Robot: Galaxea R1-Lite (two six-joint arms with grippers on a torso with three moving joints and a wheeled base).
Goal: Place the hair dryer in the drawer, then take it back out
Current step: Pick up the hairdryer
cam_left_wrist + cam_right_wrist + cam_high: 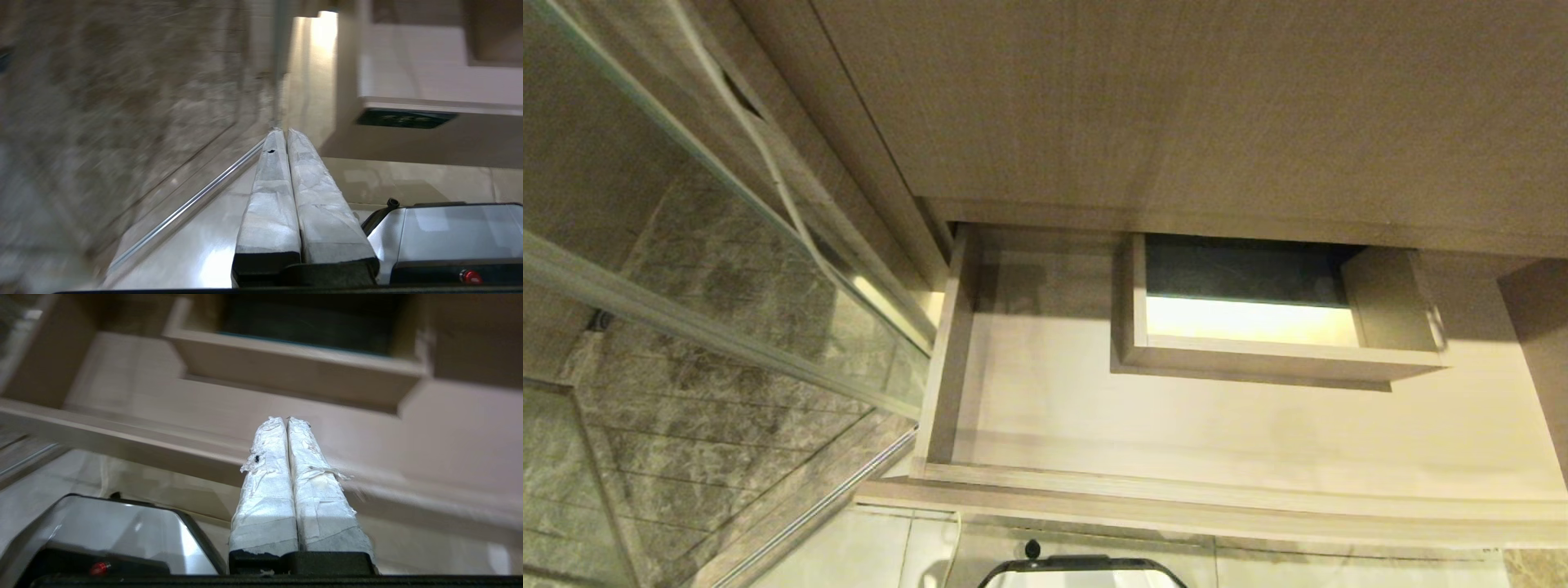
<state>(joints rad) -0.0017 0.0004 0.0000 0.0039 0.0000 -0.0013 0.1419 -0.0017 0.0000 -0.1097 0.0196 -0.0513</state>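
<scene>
The drawer stands pulled out below the vanity front, light beige, with a boxed cutout at its middle back; its floor shows bare. The hair dryer is out of view. In the right wrist view my right gripper is shut with nothing in it, its taped fingers pointing at the drawer front from below and outside. My left gripper is shut and empty too, held low to the left of the drawer, over the tiled floor. Neither arm shows in the head view.
A glass shower partition with a metal rail stands to the left of the drawer, with grey stone tiles behind it. A white cord hangs along the cabinet side. My own base's silver top lies just below the drawer front.
</scene>
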